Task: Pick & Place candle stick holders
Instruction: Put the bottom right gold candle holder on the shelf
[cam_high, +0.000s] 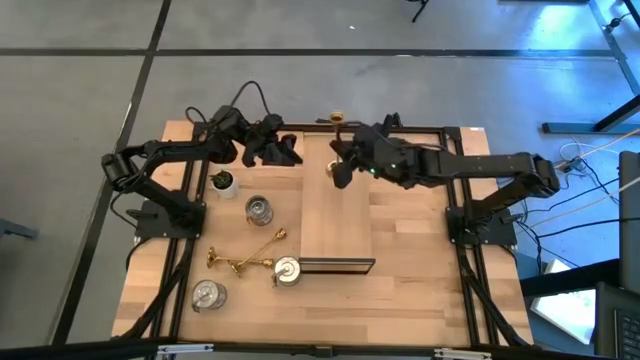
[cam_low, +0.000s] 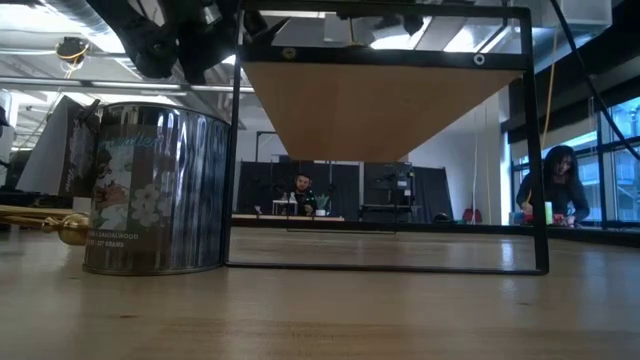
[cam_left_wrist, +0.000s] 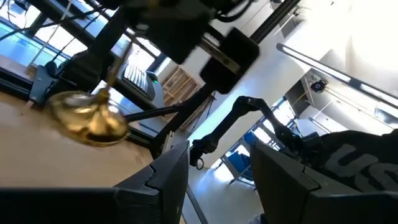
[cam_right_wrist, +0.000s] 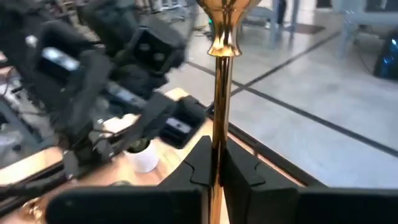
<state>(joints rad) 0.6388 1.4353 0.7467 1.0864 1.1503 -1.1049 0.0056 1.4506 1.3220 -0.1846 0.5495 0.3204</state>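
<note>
My right gripper (cam_high: 340, 165) is shut on a slim gold candle stick holder (cam_right_wrist: 219, 74) over the far end of the wooden board (cam_high: 338, 215). Its round base (cam_left_wrist: 87, 118) hangs well above the wood, and its cup top (cam_high: 337, 118) leans toward the far edge. My left gripper (cam_high: 288, 152) stands open just left of it, with nothing between its fingers (cam_left_wrist: 168, 180). Two more gold sticks (cam_high: 245, 258) lie crossed at the near left. Three silvery round cups (cam_high: 258, 210) (cam_high: 209, 294) (cam_high: 287, 271) stand around them. My right gripper pinches the holder's thin stem (cam_right_wrist: 217, 121) between its two fingers, on the lower part not far above the base (cam_left_wrist: 93, 115). The fingers come about level from the table's right and lie across the stem. The holder stands tilted; its base does not touch the board.
The board rests on a black wire frame (cam_low: 540, 150) in the middle of the table. A small green potted plant (cam_high: 223, 182) stands below the left arm. In the low view a silvery cup (cam_low: 155, 190) and a gold stick's end (cam_low: 70, 228) stand close by. People sit in the room behind.
</note>
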